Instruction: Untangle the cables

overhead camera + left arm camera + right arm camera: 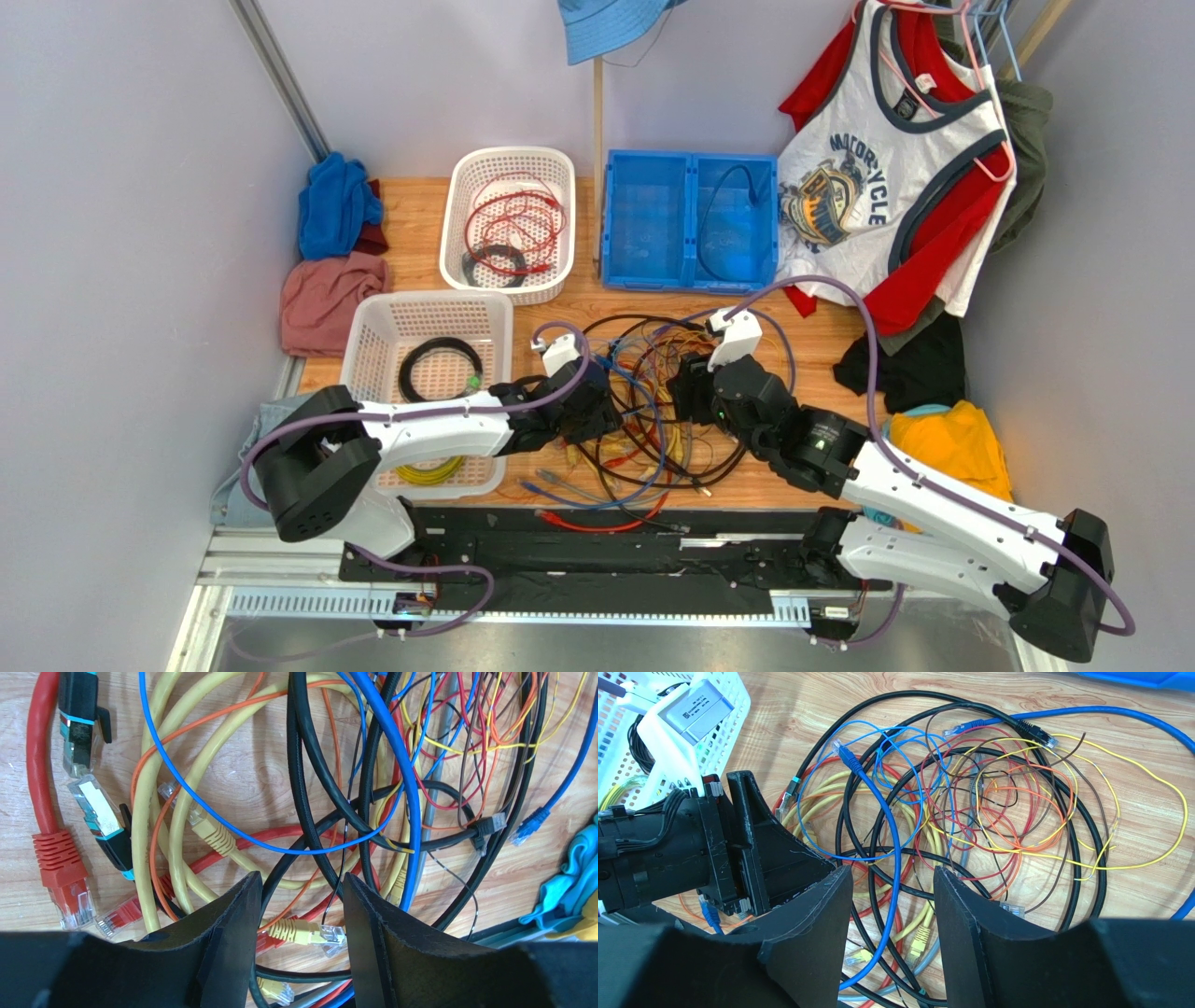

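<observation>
well, the knotted heap of thin black, blue, yellow, orange and red cables (638, 455) lies mid-way on the wooden table (417, 224), with both grippers right over it. the left gripper (302, 878) hangs spread, a yellow plug end (309, 932) showing under its gap, nothing pinched. the right gripper (892, 871) is spread too (but much higher up, i'd say). a thick blue cable (898, 854) runs lengthwise through its gap, away from the wrist, so closing across it looks the likeliest grab.
</observation>
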{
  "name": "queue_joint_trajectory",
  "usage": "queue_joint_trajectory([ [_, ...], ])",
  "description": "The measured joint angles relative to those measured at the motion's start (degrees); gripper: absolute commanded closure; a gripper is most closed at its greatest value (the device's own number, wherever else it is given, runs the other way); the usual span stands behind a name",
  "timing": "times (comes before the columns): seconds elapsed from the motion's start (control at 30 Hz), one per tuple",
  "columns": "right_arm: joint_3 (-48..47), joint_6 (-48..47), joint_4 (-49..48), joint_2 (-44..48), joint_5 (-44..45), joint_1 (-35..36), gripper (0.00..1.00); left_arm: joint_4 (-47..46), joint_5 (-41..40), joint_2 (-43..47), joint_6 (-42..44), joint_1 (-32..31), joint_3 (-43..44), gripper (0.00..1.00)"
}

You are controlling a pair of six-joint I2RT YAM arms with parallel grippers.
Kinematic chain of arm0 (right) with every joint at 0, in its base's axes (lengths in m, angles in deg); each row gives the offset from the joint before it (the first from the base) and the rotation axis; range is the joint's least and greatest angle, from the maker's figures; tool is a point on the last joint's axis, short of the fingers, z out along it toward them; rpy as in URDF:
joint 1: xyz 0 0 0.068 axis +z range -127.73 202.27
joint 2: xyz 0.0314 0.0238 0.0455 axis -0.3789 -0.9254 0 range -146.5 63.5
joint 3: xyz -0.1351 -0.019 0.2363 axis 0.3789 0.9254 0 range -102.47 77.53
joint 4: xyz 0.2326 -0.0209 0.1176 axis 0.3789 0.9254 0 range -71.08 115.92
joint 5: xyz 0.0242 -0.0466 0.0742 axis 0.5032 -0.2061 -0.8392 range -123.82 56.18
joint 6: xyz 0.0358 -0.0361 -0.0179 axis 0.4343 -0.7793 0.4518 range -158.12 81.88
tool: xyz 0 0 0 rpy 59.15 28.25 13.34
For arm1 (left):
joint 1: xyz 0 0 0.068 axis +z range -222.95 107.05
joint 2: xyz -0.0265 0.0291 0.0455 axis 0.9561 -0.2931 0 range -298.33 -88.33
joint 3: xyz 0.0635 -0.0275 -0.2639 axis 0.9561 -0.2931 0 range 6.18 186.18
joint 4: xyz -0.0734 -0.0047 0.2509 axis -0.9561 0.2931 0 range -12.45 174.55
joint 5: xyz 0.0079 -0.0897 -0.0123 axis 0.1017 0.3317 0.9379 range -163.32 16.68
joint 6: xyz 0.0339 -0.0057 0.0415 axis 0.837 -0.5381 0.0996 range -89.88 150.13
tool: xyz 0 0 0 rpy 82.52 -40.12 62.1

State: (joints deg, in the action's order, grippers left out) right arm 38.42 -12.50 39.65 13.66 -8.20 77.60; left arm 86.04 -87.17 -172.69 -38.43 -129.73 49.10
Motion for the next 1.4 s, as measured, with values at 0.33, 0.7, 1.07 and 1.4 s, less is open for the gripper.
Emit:
queue_joint_trajectory([
  [0.33,0.87,0.0,0.02,0.87,-0.04,0.0,0.5,-1.68,-1.68,-1.2,-1.22,3.87,0.0,0.49],
  [0.7,0.87,0.02,0.02,0.87,-0.04,0.0,0.51,-4.79,-0.59,-3.43,-0.74,5.22,-0.44,0.98],
  [1.07,1.36,0.09,-0.09,0.9,-0.02,0.0,0.52,4.04,-5.31,17.84,9.42,5.33,3.04,1.0],
  [1.4,1.27,-0.31,-2.05,5.75,-1.11,0.0,0.42,12.37,-3.15,21.31,28.68,5.4,32.52,1.0],
])
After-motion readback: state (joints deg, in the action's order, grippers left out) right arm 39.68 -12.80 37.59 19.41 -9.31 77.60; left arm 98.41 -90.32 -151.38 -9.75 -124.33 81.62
